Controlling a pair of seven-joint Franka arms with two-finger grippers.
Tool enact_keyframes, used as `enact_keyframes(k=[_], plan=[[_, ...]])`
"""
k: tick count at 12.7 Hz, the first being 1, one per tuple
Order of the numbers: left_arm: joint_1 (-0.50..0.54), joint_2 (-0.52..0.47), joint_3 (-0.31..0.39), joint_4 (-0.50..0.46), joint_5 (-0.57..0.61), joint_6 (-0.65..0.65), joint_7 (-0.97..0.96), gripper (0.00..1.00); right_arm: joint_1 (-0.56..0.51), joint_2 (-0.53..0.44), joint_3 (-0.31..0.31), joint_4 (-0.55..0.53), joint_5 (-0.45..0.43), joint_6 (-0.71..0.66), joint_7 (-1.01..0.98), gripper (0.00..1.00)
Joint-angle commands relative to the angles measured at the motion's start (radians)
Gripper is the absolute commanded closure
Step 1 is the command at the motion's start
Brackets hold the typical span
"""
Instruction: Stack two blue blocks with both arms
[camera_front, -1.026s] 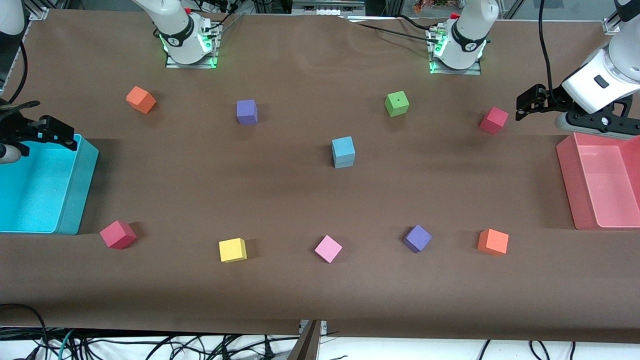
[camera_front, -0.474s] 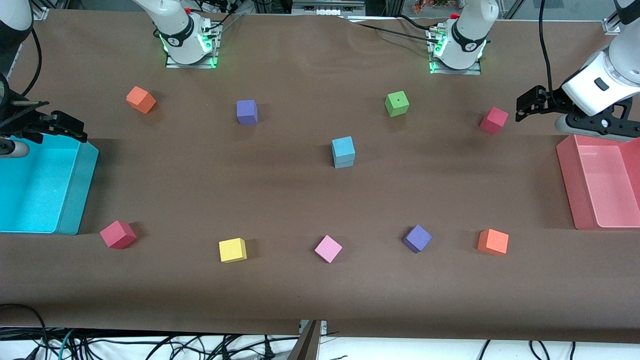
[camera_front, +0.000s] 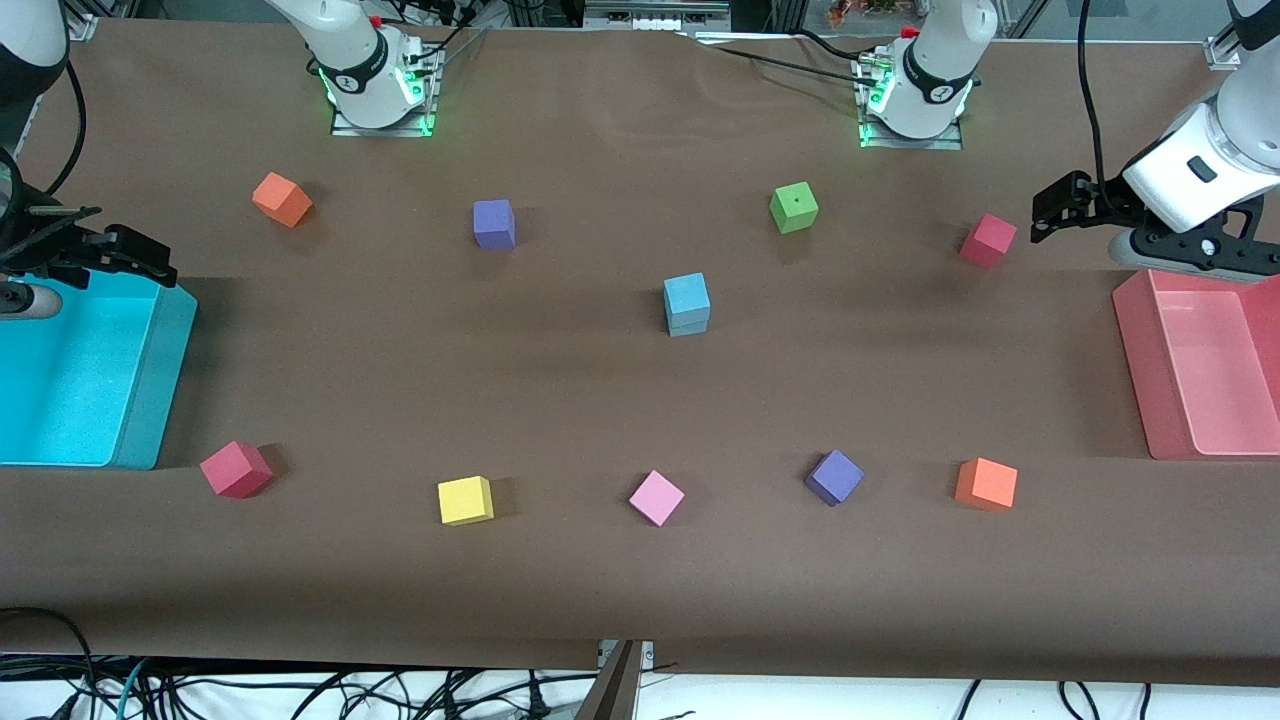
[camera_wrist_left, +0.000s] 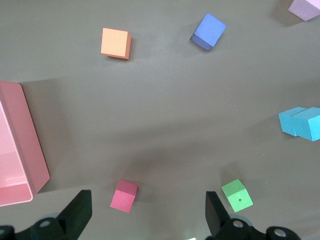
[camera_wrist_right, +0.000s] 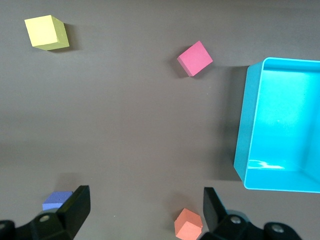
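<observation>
i see my left gripper (camera_front: 1045, 212) hanging with its fingers (camera_wrist_left: 77, 212) spread wide and nothing between them, up over the table near the pink bin (camera_front: 1135, 330) at the left arm's end, with a red cube (camera_front: 988, 240) just beside it below. my right gripper (camera_front: 150, 265) is likewise wide apart and empty, hovering over the rim of the cyan bin (camera_front: 150, 400) at the right arm's end. out in the middle of the table the two blue blocks (camera_front: 686, 303) sit one on top of the other, well apart from both grippers, between the purple cube (camera_front: 494, 223) and the green cube (camera_front: 794, 207) and nearer to the camera than either.
</observation>
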Motion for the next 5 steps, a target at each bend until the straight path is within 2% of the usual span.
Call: enact_keyframes(k=[1, 5], plan=[[-0.006, 0.018, 0.001, 0.037, 0.011, -0.025, -0.008, 0.0, -0.017, -0.001, 0.015, 0.002, 0.009, -0.007, 0.04, 0.0], [-0.006, 0.018, 0.001, 0.037, 0.009, -0.025, -0.008, 0.0, -0.017, 0.0, 0.015, 0.002, 0.009, -0.012, 0.057, 0.0]])
